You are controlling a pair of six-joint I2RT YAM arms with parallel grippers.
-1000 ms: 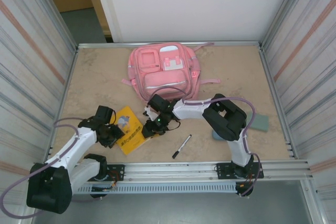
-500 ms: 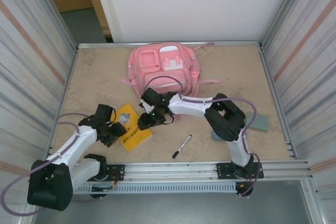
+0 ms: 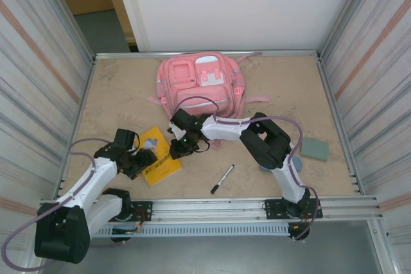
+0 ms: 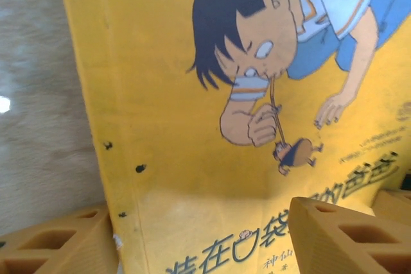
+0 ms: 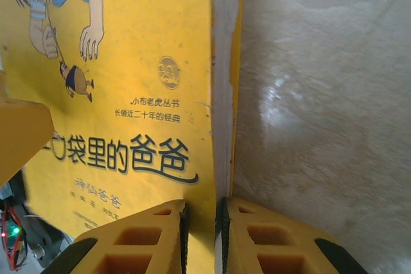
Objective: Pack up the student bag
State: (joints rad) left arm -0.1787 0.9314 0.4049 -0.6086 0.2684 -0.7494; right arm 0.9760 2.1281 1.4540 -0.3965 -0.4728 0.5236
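Note:
The student bag point(image 3: 200, 86), pink with front pockets, lies flat at the back middle of the table. A yellow picture book point(image 3: 159, 160) lies in front of it, to the left. My right gripper point(image 3: 174, 151) reaches across to the book's right edge. In the right wrist view that gripper point(image 5: 202, 222) is part open around the book's edge, one finger on the cover and the other under the page edge. My left gripper point(image 3: 146, 157) is at the book's left side. In the left wrist view it point(image 4: 205, 242) stands open, its fingers point(image 4: 347, 235) wide apart over the cover point(image 4: 192, 178).
A black pen point(image 3: 223, 179) lies near the front rail, right of the book. A grey-green block point(image 3: 314, 148) sits at the right side, with a blue round thing point(image 3: 265, 167) half hidden by the right arm. Metal walls close in the table on both sides.
My right gripper moved left to the book's edge and closed partway. My left gripper opened. The book shifted a little to the left.

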